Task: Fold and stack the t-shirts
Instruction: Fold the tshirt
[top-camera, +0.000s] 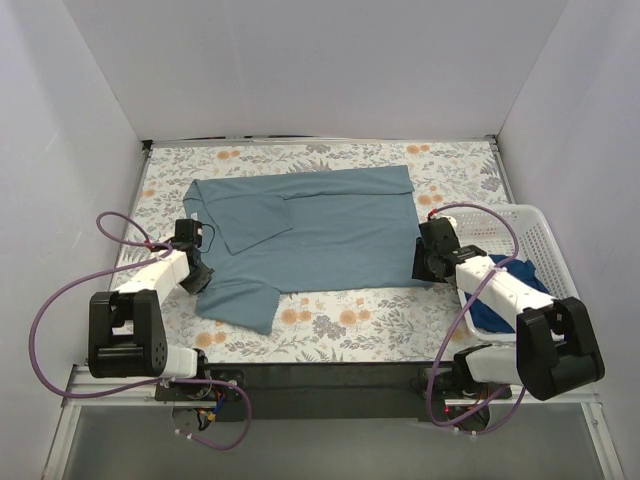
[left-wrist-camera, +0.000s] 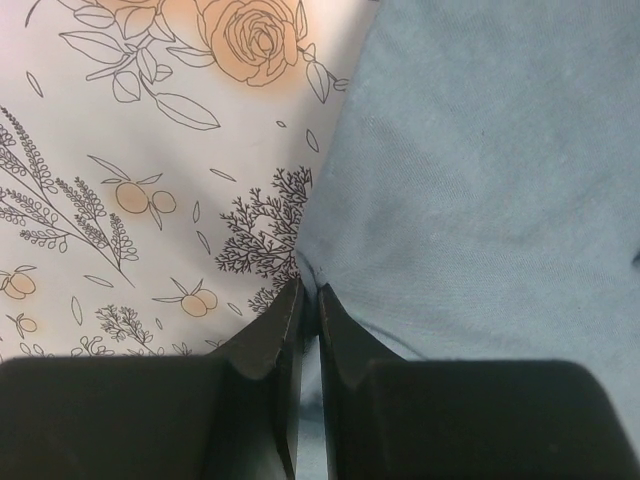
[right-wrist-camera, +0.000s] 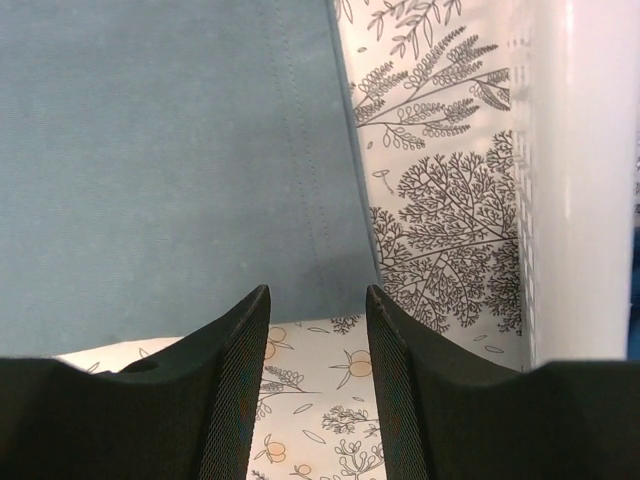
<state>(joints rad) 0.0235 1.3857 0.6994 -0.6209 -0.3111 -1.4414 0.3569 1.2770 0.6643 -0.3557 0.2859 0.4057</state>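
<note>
A slate-blue t-shirt (top-camera: 320, 235) lies spread across the flowered table, its far sleeve folded inward. My left gripper (top-camera: 197, 268) sits at the shirt's left edge near the front sleeve, and in the left wrist view its jaws (left-wrist-camera: 310, 292) are shut on a pinch of that slate cloth (left-wrist-camera: 480, 180). At the shirt's front right corner my right gripper (top-camera: 428, 268) stands open; its fingers (right-wrist-camera: 316, 295) straddle slate cloth just inside the hem (right-wrist-camera: 300, 180). A darker royal blue t-shirt (top-camera: 500, 300) lies in the basket, largely hidden under the right arm.
A white lattice basket (top-camera: 540, 240) stands at the table's right edge, its wall (right-wrist-camera: 580, 180) close beside the right gripper. White enclosure walls rise on the left, far and right sides. Purple cables loop from both arms.
</note>
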